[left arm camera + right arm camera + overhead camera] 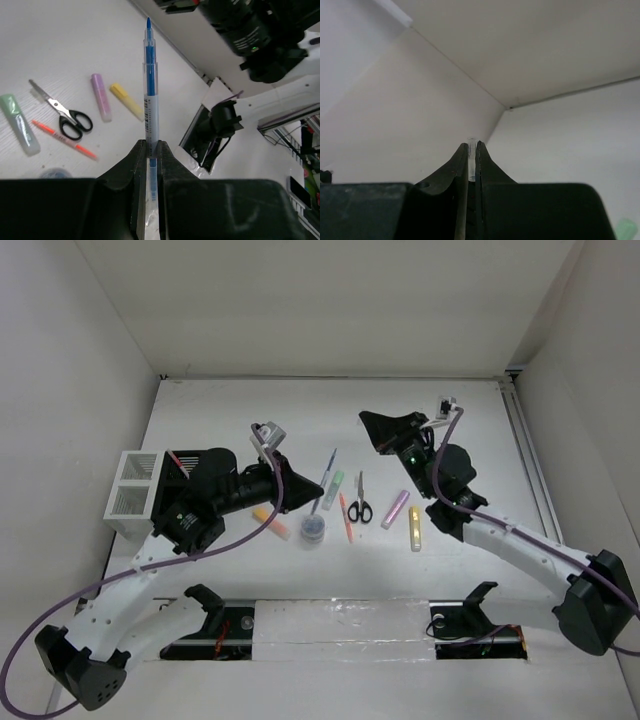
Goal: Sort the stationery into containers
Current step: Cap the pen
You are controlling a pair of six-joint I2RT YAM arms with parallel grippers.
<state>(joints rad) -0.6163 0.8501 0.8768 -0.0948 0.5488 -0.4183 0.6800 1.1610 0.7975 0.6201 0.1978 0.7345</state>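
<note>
White table [230,410], scissors [359,502] nearby, left pincer [151,145] gripping blue pen [150,90], right pincer [472,144] pinching tube [471,162]

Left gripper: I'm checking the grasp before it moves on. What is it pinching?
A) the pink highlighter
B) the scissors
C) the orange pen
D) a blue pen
D: the left gripper is shut on a blue pen that sticks out past its fingertips, while the scissors, orange pen and pink highlighter lie on the table.
</note>
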